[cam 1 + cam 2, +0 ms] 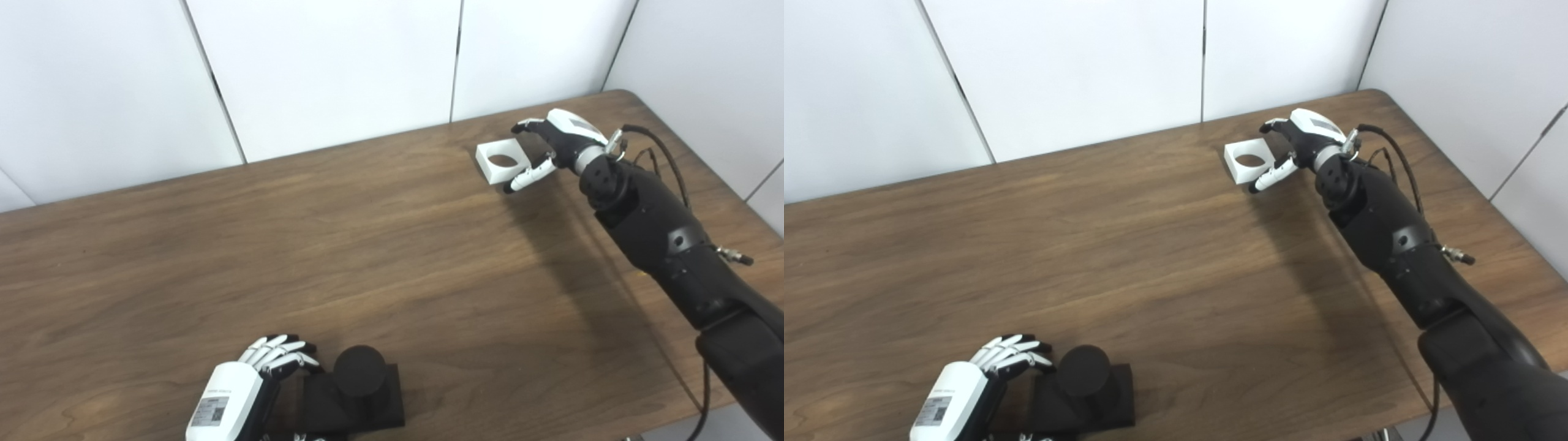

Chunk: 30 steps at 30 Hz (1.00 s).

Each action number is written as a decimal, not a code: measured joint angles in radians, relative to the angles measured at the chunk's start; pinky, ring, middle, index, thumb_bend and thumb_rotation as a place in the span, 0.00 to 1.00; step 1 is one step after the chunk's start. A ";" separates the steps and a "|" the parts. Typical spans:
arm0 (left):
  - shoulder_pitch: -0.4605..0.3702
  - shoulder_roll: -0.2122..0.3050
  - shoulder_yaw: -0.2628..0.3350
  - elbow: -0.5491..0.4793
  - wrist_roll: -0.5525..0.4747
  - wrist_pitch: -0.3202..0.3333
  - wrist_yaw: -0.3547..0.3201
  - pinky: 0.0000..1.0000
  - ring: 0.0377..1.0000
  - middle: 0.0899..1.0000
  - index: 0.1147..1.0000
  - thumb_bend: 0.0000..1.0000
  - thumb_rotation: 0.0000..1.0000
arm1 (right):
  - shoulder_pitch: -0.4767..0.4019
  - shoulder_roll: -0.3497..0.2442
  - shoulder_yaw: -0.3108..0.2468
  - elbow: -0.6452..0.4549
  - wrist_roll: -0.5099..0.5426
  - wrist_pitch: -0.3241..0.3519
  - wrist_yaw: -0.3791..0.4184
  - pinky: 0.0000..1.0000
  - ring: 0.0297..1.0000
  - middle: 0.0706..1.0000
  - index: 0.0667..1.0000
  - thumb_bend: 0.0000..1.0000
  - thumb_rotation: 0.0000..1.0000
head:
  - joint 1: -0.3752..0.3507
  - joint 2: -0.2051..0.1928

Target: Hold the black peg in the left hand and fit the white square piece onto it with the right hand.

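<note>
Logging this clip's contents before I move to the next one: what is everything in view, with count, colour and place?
white square piece: one, white with a round hole, far right part of the table, between the right hand's spread fingers.
black peg: one, black, a round post on a square base, near edge of the table, beside the left hand.
table: one, brown wood grain, fills most of the view.
wall panels: white, behind the table.
left hand: one, white and black, near edge, fingers apart, next to the peg's base.
right hand: one, white and black on a black arm, open around the white piece.
</note>
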<state>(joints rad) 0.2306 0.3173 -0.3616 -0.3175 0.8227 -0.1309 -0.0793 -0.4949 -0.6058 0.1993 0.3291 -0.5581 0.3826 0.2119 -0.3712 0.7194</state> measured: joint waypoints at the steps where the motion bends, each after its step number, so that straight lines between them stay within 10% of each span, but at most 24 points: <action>1: 0.000 0.000 0.000 0.000 0.000 0.000 0.000 0.87 0.84 0.75 0.42 0.52 0.04 | -0.003 0.000 0.004 0.006 -0.001 0.000 0.000 0.94 0.99 0.93 0.88 0.82 0.28 | 0.000 0.000; 30: 0.026 -0.010 -0.001 -0.037 0.024 0.022 -0.021 0.87 0.84 0.75 0.42 0.52 0.04 | -0.067 0.007 0.093 0.035 -0.028 -0.026 0.058 0.91 0.98 0.93 0.81 0.78 0.28 | 0.020 0.005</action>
<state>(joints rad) 0.2566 0.3068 -0.3626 -0.3549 0.8465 -0.1084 -0.1003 -0.5615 -0.5987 0.2928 0.3646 -0.5862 0.3563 0.2700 -0.3513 0.7240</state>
